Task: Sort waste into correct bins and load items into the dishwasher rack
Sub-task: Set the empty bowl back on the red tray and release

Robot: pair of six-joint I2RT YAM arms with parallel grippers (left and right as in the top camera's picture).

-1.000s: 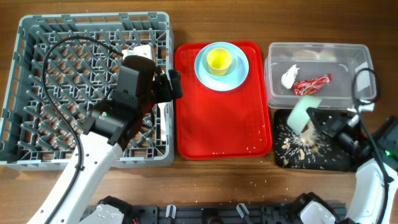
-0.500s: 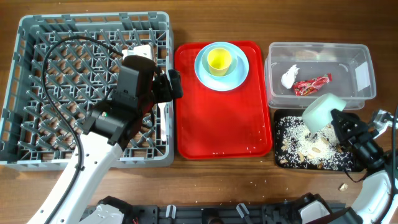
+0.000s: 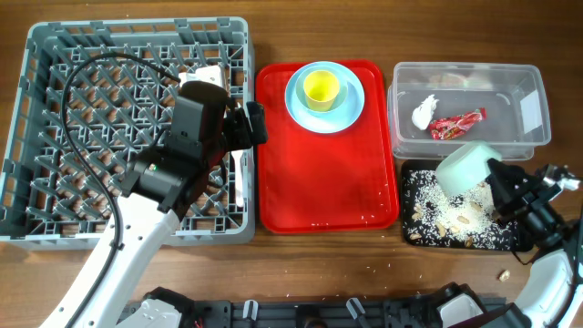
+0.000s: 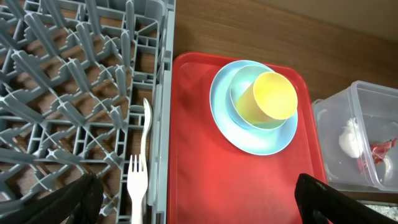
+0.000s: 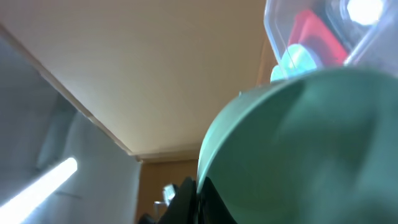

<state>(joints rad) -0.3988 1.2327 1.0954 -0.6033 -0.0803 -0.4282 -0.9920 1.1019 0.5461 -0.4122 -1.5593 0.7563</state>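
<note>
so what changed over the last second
The right gripper, shut on the mint-green bowl, carried it a little rightward over the black tray. The food scraps there now lie spread wider, with one brown bit out on the table. The left gripper over the rack, the red tray and the clear tub stayed put.

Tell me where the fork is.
Left wrist view: the fork lies inside the rack, along the wall nearest the red tray.
</note>
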